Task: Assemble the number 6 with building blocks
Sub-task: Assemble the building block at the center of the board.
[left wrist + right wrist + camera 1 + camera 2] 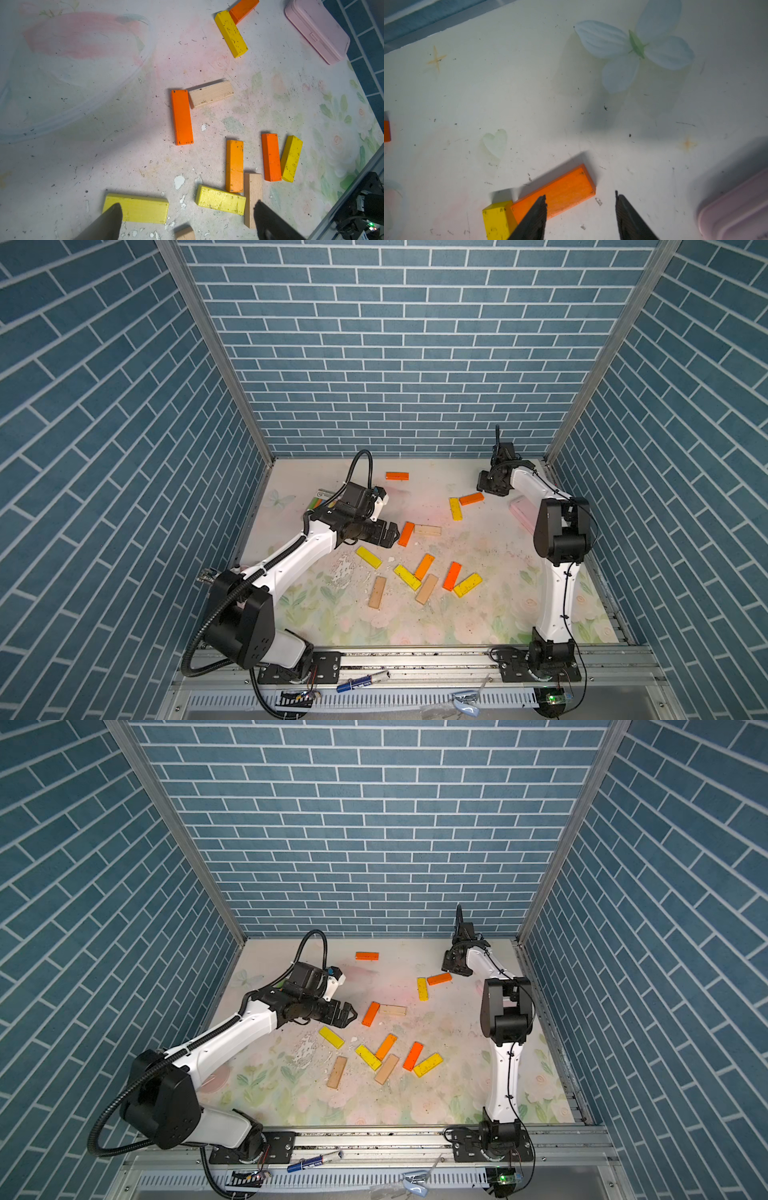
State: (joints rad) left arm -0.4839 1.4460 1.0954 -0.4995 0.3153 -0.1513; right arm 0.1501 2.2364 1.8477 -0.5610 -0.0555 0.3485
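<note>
Orange block (pixel 566 191), abutting yellow block (pixel 496 220), off-centre beneath right jaws, parted and empty; left jaws wide, empty; hazard: descending tip strikes block, skewing both.

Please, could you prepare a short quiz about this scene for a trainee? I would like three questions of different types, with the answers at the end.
1. True or false: the left claw is shut on a block.
2. Which colour has the block nearest the back wall? A yellow, B orange, C tan.
3. Fill in: the orange block beside the right claw touches a ____ block at one end.
Key: 1 false, its jaws stand open and empty. 2 B. 3 yellow: the yellow block meets its end.
</note>
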